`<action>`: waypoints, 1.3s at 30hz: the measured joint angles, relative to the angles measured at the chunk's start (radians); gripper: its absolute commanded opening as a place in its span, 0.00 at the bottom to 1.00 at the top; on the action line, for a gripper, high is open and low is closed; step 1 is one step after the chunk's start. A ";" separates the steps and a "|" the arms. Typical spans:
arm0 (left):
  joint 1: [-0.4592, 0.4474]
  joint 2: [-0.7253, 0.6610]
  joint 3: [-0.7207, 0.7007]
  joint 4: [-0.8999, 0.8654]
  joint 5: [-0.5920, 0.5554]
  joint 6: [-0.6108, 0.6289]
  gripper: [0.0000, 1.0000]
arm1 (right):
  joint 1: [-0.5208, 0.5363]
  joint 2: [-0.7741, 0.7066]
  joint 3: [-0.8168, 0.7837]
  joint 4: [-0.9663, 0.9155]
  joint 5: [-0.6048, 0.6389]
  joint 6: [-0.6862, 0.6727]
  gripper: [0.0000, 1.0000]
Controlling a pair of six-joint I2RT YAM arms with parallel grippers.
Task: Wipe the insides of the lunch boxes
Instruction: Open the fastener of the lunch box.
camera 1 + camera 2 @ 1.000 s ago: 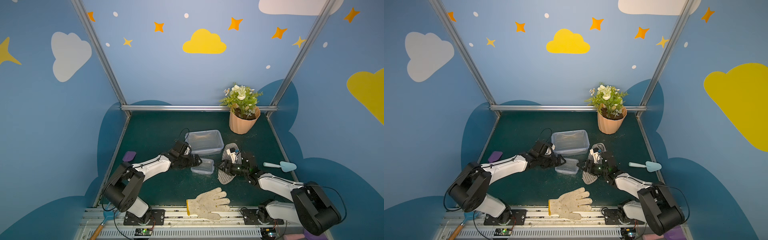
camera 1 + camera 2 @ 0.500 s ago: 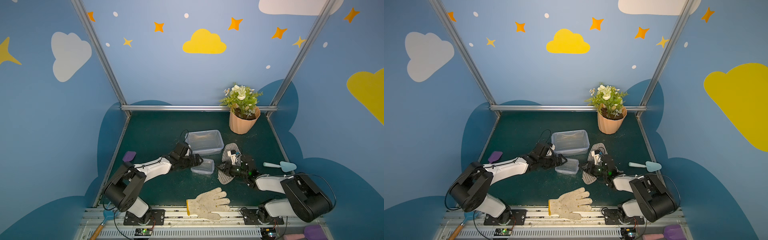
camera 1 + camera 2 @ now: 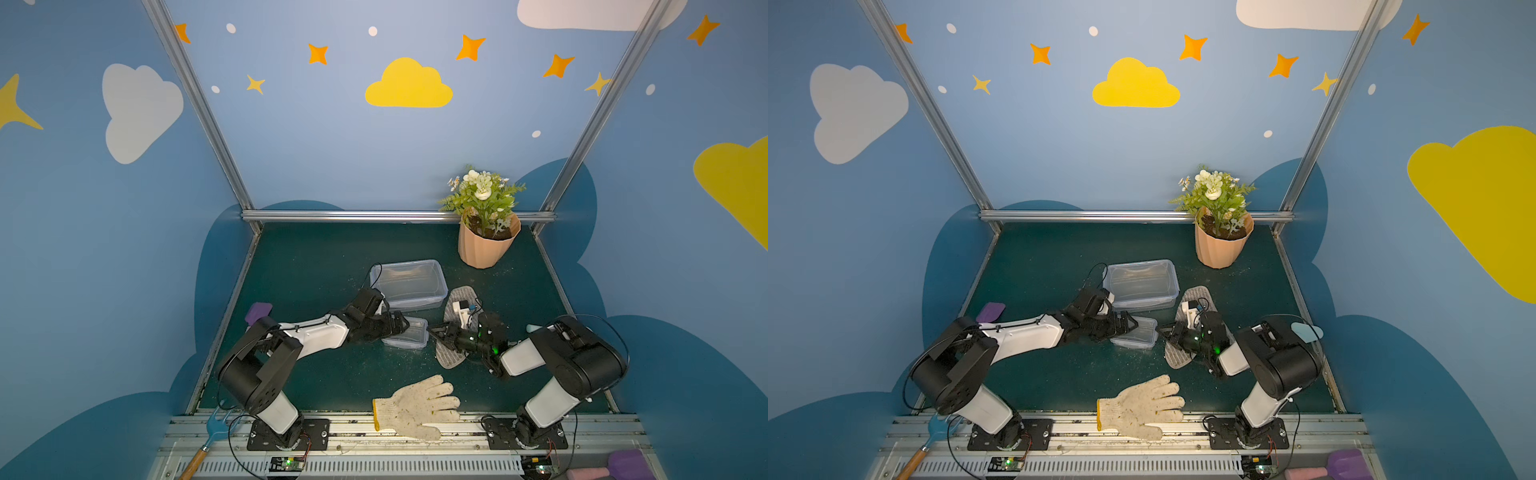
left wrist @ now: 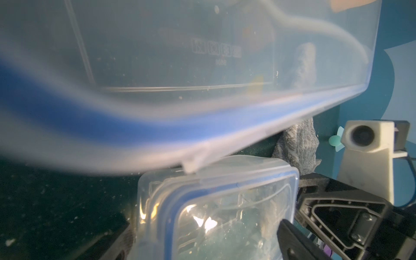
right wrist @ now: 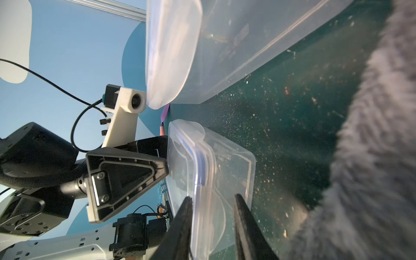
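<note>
Large lunch box point(image 3: 409, 282): it stands about the middle of the counter point(image 3: 324, 266), a little toward the back edge. Its blue-rimmed lid seems to be on.
Small lunch box point(image 3: 409, 337): it lies just in front of the large one, toward the front edge, very near it or touching. Its blue-rimmed lid is also on.
Left claw point(image 3: 400, 325): spread wide, with one finger on each side of the small lunch box. I cannot tell if the fingers press it.
Right claw point(image 5: 212, 199): it is at the opposite end of the small lunch box. Its two fingers stand close together, with the clip flap of the lid between them. Whether they pinch the flap I cannot tell.
Grey cloth point(image 3: 451, 358): it lies flat beside the boxes, toward the right edge, partly under the right arm. No claw holds it.
Done: by my judgement nothing of the wiping, because no inside is open to reach.
In hand: probably the opening of the small box, one claw to steady it and the other for the clip.
Left to do: take off both lids, pick up the cloth, wipe each inside.
Other things: a glove point(image 3: 415, 407) at the front edge and a flower pot point(image 3: 486, 249) at the back right corner, both apart from the work.
</note>
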State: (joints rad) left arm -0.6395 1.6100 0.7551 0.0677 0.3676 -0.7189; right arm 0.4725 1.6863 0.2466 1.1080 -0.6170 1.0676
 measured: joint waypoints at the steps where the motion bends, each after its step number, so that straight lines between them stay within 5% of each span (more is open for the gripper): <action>1: -0.002 0.000 0.000 0.000 -0.003 0.000 0.98 | 0.001 0.016 0.000 0.028 -0.003 0.009 0.27; 17: -0.017 -0.004 -0.003 -0.005 -0.064 -0.036 0.96 | 0.004 0.161 0.020 0.270 0.009 0.108 0.12; 26: -0.035 -0.022 -0.023 -0.005 -0.079 -0.080 0.93 | 0.026 0.182 0.041 0.274 0.008 0.121 0.46; 39: -0.048 -0.039 -0.030 -0.016 -0.116 -0.135 0.86 | 0.056 0.174 -0.002 0.280 0.051 0.132 0.42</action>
State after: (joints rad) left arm -0.6876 1.5715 0.7250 0.0521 0.2520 -0.8543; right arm 0.5282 1.8599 0.2443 1.3876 -0.5655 1.1995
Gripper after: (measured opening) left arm 0.863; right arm 0.443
